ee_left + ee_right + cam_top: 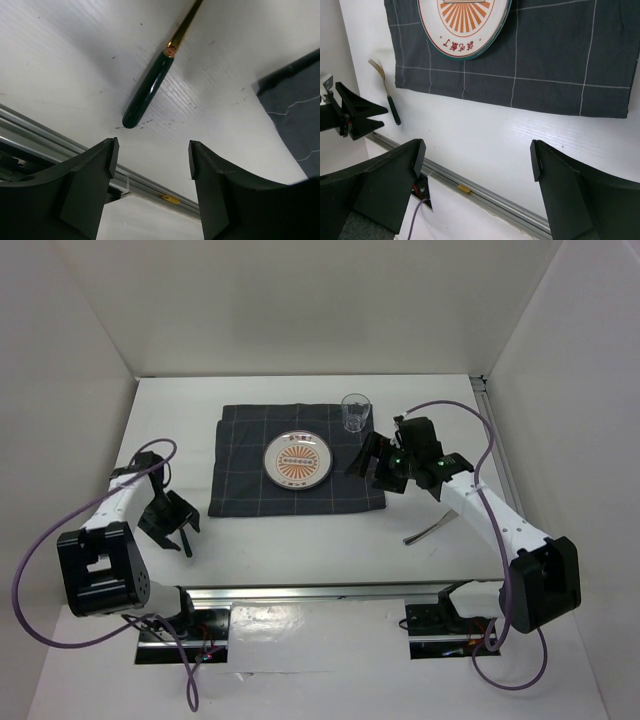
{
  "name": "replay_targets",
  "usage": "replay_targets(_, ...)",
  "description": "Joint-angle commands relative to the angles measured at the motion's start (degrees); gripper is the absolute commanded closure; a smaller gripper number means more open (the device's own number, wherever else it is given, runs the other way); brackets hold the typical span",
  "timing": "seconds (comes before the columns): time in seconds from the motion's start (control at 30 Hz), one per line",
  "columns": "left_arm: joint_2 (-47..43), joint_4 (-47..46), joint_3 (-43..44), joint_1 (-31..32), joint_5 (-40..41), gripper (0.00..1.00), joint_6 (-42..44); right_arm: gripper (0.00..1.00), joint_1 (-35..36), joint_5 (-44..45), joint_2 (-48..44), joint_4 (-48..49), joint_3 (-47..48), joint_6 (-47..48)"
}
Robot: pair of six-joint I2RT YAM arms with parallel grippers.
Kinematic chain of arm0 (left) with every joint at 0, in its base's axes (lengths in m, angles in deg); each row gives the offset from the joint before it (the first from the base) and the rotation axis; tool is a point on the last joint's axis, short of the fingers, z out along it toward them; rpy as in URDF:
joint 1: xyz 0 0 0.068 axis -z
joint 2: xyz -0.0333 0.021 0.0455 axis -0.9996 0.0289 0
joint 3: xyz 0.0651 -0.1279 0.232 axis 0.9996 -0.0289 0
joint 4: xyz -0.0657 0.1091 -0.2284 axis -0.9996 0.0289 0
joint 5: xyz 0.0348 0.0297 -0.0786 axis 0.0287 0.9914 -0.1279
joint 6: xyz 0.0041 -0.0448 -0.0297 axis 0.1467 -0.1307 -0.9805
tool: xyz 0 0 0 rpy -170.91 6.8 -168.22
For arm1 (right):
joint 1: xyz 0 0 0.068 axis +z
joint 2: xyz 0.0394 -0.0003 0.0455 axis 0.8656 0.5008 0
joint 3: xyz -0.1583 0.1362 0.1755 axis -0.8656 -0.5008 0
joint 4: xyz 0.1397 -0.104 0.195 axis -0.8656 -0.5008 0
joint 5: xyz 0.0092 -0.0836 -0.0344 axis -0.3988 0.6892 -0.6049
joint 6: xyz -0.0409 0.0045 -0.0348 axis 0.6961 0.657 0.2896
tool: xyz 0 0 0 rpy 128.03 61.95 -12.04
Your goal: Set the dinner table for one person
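The white dinner table (300, 540) carries a dark grey checked placemat (296, 474) with a round orange-patterned plate (297, 460) on it. A clear glass (355, 412) stands at the mat's far right corner. A fork with a dark green handle (150, 90) lies on the bare table left of the mat, just beyond my left gripper (152, 157). That gripper is open and holds nothing. My right gripper (368, 468) hovers over the mat's right edge, wide open and empty. In the right wrist view the plate (465, 25) and the fork (387, 97) both show.
A slim utensil (430, 530) lies on the table to the right of the mat, near the right arm. A metal rail (485, 195) runs along the table's near edge. White walls enclose the table on the left, back and right.
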Motion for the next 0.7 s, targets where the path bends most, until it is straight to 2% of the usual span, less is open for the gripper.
replay_targets(0.0,0.7,-2.8,0.0,-1.0,-0.4,0.25,-1.9,0.00,0.0,-0.9,-0.9,-0.1,0.8,2.2)
replay_targets(0.1,5.9,-4.3,0.6,-1.0,-3.5,0.25,1.1,0.00,0.0,-0.9,-0.3,-0.1,1.3,2.8)
replay_targets(0.2,11.2,-3.7,1.2,-1.0,-2.0,0.29,1.1,0.00,-0.5,-0.9,0.7,-0.1,2.4,2.8)
replay_targets(0.43,10.6,-8.1,-0.8,-2.7,0.2,0.32,1.1,0.00,-0.5,-0.4,1.3,-0.1,4.2,2.8)
replay_targets(0.5,11.9,-8.1,-0.8,-3.3,0.2,0.37,1.6,0.00,-0.5,0.2,1.3,-0.1,4.2,2.8)
replay_targets(0.53,11.9,-8.6,-0.8,-3.3,0.2,0.45,2.1,0.00,-0.5,0.2,1.3,-0.1,4.2,2.8)
replay_targets(0.67,12.7,-9.3,-0.8,-3.3,0.2,0.66,2.1,0.00,-0.5,0.8,1.3,-0.1,4.2,2.8)
